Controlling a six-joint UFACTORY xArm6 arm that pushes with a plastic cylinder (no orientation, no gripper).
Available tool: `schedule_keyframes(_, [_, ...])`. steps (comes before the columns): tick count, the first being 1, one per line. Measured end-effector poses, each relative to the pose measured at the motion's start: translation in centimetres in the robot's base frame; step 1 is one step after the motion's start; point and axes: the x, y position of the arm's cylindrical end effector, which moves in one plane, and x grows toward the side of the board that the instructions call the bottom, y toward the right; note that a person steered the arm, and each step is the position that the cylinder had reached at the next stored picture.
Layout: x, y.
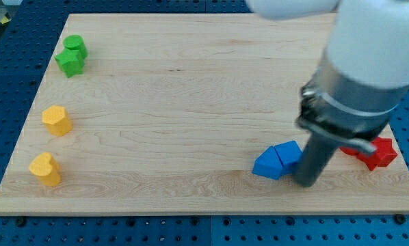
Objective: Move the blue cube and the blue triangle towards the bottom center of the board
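Right of the board's (pixel 191 89) centre, close to its bottom edge, the two blue blocks sit touching: blue triangle (pixel 267 164) on the view's left, blue cube (pixel 288 153) on the view's right. Both are already low on the board but off to the right of bottom centre, so I judge a leftward push remains.

My tip (pixel 304 183) is down at the board surface, immediately on the right side of the blue cube, apparently in contact or nearly so; the exact contact line is hidden by the rod itself. Placement makes sense: from the right of the pair, a push toward the view's left would drive cube into triangle and carry both together. The tool is a plain rod, nothing to open or close, nothing held; it only presses sideways.

Relative to the blue pair:
- two red blocks (pixel 377 152), a star and a rounded one, on the right beyond the rod, partly hidden by the arm
- two green blocks (pixel 72 56), touching, far to the upper left
- two yellow blocks, upper (pixel 57 120) and lower (pixel 46 169), far left, apart from each other

Risk, as judgement: tip sits slightly low on the cube, so the pair may rotate or split
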Motion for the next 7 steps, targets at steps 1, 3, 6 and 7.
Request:
schedule_keyframes(1, [-1.6, 2.1])
schedule_keyframes(3, [-1.6, -0.1])
schedule_keyframes(6, [-1.6, -8.0])
schedule_keyframes(7, [-1.6, -10.1])
